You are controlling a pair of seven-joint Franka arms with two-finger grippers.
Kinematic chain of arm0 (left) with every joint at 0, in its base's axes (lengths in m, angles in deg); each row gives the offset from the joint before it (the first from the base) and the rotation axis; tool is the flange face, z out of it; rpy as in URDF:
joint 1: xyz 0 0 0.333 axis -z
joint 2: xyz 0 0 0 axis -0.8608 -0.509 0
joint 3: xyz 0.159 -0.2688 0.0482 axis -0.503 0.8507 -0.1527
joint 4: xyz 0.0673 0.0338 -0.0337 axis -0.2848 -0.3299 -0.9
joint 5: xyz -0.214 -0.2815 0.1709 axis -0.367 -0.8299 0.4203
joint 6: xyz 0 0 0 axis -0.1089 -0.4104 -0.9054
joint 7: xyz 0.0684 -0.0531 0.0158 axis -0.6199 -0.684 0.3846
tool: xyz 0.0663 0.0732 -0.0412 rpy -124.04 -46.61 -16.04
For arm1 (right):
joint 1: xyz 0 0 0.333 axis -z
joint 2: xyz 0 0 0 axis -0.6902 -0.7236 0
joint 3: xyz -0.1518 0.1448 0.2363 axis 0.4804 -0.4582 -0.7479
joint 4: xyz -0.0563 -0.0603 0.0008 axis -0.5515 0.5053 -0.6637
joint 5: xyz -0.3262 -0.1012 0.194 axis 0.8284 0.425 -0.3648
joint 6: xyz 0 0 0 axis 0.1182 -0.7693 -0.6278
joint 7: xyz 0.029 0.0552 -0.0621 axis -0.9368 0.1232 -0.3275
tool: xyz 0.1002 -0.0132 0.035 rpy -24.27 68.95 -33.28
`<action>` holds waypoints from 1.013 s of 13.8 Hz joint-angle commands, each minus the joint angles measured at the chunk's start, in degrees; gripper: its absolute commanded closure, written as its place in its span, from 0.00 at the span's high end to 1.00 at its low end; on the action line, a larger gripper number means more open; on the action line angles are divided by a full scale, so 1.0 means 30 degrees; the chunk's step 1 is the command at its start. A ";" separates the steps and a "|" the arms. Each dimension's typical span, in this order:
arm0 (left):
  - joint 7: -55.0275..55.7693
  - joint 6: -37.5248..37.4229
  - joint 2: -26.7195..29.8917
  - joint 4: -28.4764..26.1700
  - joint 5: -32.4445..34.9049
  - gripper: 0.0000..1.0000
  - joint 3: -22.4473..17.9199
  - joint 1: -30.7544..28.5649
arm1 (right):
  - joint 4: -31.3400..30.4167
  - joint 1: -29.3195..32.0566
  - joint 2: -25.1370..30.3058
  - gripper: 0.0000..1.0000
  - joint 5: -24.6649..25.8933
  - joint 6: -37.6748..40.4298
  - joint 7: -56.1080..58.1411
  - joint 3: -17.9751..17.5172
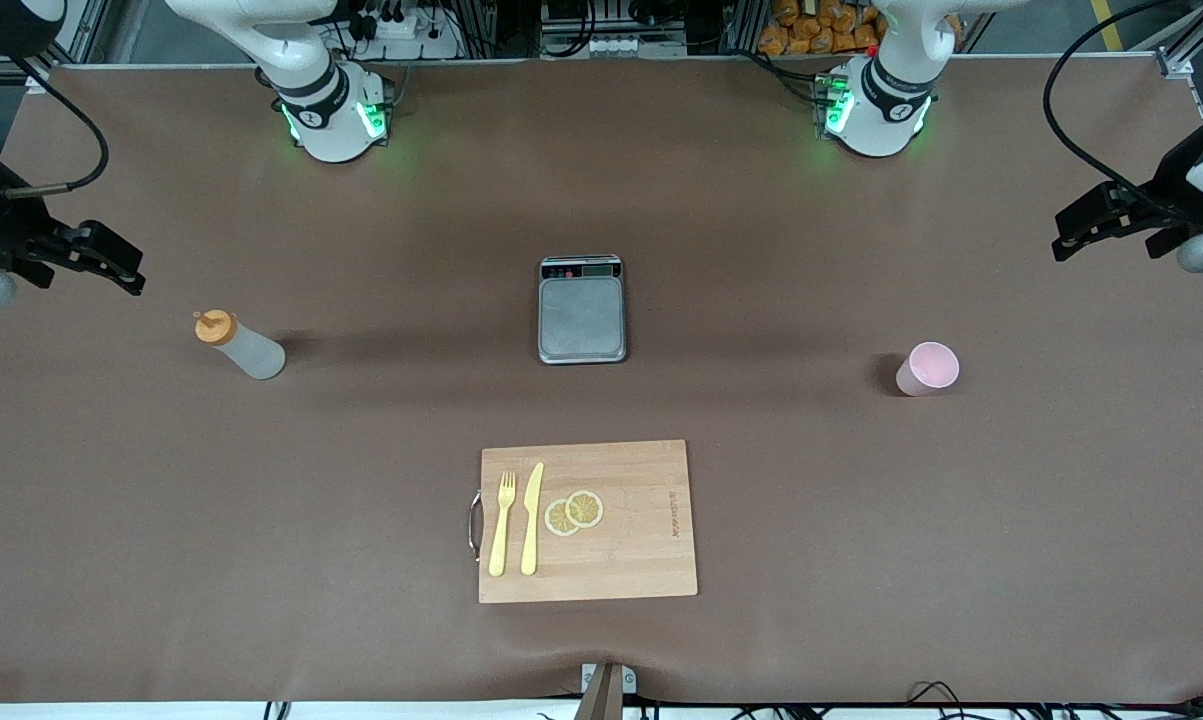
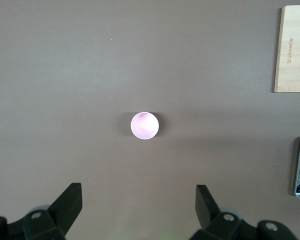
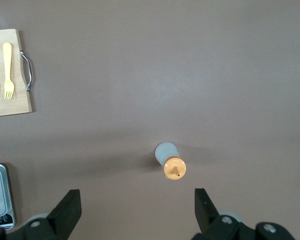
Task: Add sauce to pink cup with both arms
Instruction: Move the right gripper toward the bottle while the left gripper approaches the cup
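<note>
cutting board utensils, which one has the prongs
The fork: it lies on the board beside the knife, on the side toward the metal handle, with tines at one end. The knife has a plain blade.

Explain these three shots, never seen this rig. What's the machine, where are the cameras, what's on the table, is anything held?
Two white robot arms stand at a brown table. The wide picture comes from a high camera facing them; the other two come from cameras on each wrist, looking down past open black fingers. The left gripper hangs over the pink cup at its end of the table. The right gripper hangs over the sauce bottle at the other end. Between them sits a small scale. Nearer the front camera lies a wooden cutting board carrying a yellow fork, yellow knife and two lemon slices. Nothing is held.
</note>
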 commanded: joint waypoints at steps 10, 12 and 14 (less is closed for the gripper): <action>-0.0445 -0.0320 -0.1004 -0.0530 0.0005 1.00 0.0020 -0.0306 | -0.0216 -0.0051 0.0056 1.00 0.0159 0.0333 -0.0162 0.0130; -0.0445 0.0407 -0.1416 -0.1259 -0.0054 1.00 0.0020 -0.0744 | -0.0216 0.0183 -0.0353 1.00 0.0160 0.0420 -0.0161 0.0130; -0.0445 0.2016 -0.1271 -0.2809 -0.0054 1.00 0.0020 -0.0892 | -0.0216 0.0475 -0.0851 1.00 0.0160 0.0567 0.0100 0.0130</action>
